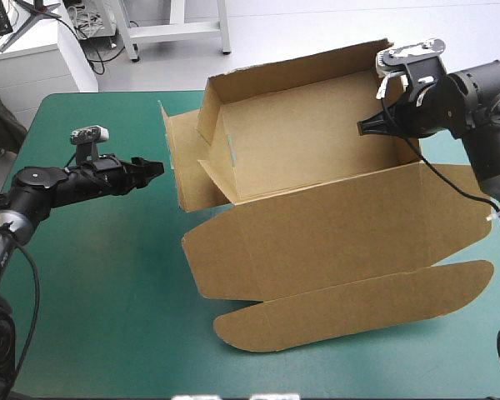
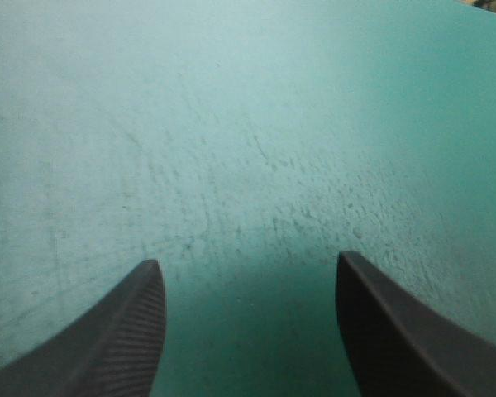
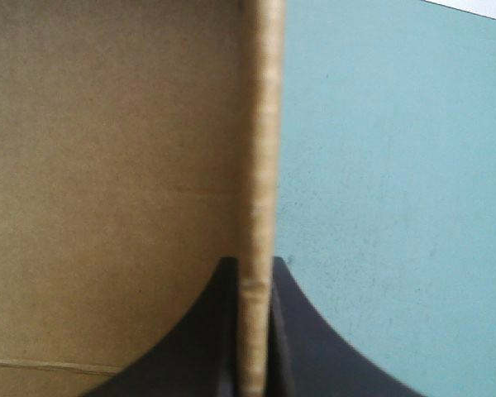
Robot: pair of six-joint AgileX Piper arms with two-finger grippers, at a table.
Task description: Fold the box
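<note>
The brown box (image 1: 317, 158) stands in the table's middle as an open tray with raised walls; its lid (image 1: 342, 250) lies flat toward the near edge, ending in a rounded tuck flap. My right gripper (image 1: 382, 125) is at the tray's right wall, shut on it. In the right wrist view the wall's edge (image 3: 259, 207) runs straight up between the black fingers (image 3: 207, 339). My left gripper (image 1: 154, 169) hovers over bare cover just left of the box's left side flap (image 1: 183, 162). Its fingers (image 2: 124, 331) stand apart, open, over teal-green cover.
Teal-green cover (image 1: 108, 275) lies bare to the left of the box and along the near edge. The box's left side flap sticks out toward my left gripper. The table's right edge is close behind my right arm.
</note>
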